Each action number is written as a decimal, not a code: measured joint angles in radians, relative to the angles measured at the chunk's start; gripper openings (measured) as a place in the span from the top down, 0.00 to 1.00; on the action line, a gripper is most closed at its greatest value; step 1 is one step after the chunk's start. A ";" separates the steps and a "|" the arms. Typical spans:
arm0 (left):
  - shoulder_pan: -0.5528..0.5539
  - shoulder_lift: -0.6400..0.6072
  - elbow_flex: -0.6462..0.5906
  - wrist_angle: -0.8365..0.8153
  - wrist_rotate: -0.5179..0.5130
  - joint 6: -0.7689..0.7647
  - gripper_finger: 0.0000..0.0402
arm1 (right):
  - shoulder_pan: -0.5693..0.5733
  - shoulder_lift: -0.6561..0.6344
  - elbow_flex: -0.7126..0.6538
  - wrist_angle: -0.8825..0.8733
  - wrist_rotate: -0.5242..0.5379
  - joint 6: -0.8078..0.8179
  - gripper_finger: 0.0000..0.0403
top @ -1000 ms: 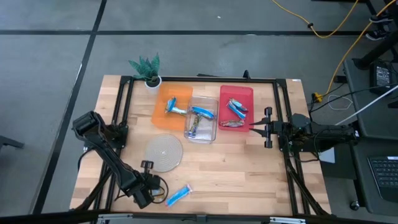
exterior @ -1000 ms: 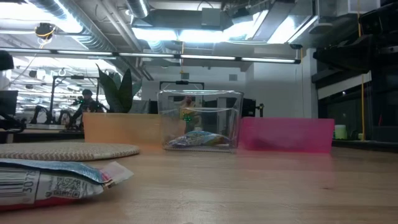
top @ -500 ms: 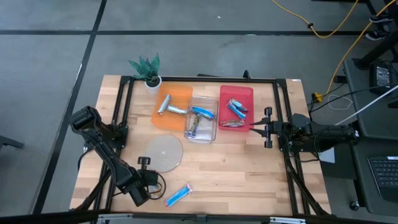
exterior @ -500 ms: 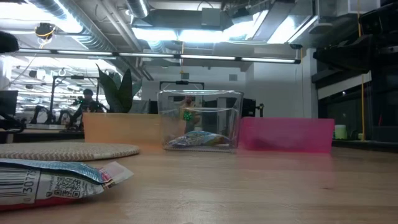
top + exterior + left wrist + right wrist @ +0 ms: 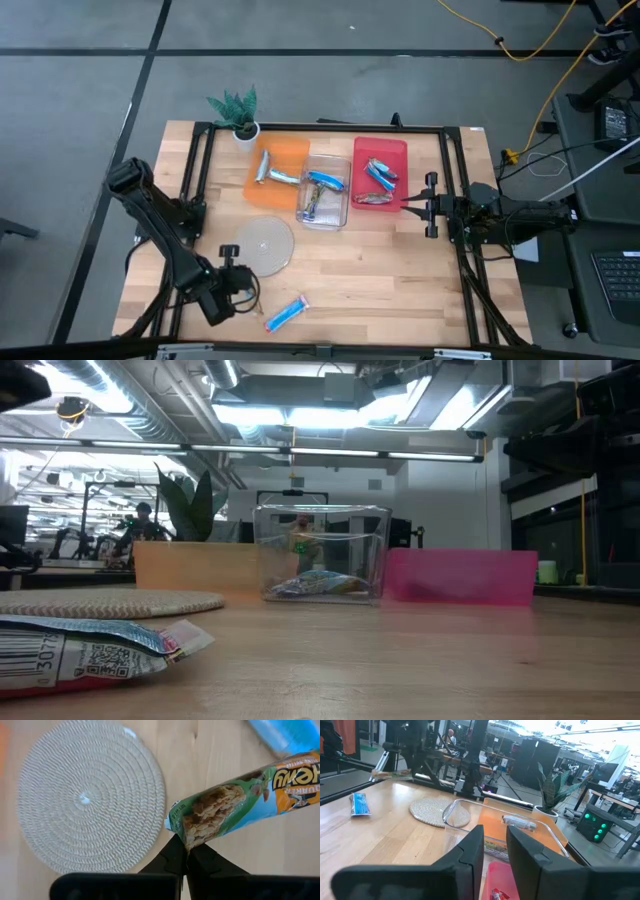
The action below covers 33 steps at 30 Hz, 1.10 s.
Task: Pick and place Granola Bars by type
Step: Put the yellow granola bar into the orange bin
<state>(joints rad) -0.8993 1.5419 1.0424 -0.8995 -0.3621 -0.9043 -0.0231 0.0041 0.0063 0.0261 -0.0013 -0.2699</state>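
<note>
- The left gripper [image 5: 240, 283] hangs over the near-left part of the wooden table [image 5: 400, 270], its arm bent back to the left edge. In its wrist view the dark fingers [image 5: 172, 857] are pinched tight on the crimped end of a tan granola bar [image 5: 235, 807] with a glossy wrapper printed in green, brown and orange; the bar's far end is cut off at the picture's edge.
- Just beside that gripper lies the round woven mat [image 5: 264, 244], pale and ribbed in a spiral.
- A shiny blue bar [image 5: 287, 314] lies alone on the bare wood near the front edge; the low view shows only its crinkled end with a barcode.
- At the back, a flat orange tray [image 5: 290, 158] holds two silvery wrapped bars [image 5: 268, 170]; their type is hard to tell.
- A clear plastic bin [image 5: 326, 214] next to it holds blue-wrapped bars [image 5: 324, 181].
- A red bin [image 5: 382, 148] touching the clear one holds more bars [image 5: 380, 175], too small to sort by type.
- The right gripper [image 5: 429, 205] waits level at the table's right side, just beside the red bin, fingers [image 5: 470, 852] parted and holding nothing.
- A small potted plant [image 5: 238, 110] stands at the back-left corner.
</note>
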 joint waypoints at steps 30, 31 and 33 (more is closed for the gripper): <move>0.134 -0.353 0.001 -0.056 -0.190 0.149 0.99 | 0.000 0.000 0.000 0.000 0.000 0.000 0.78; 0.151 -0.361 0.001 -0.056 -0.190 0.164 0.99 | 0.000 0.000 0.000 0.000 0.000 0.000 0.78; 0.184 -0.377 0.001 -0.056 -0.197 0.196 0.99 | 0.000 0.000 0.000 0.000 0.000 0.000 0.78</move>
<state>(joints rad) -0.7152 1.1649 1.0431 -0.9550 -0.5595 -0.7085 -0.0232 0.0042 0.0063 0.0257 -0.0013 -0.2699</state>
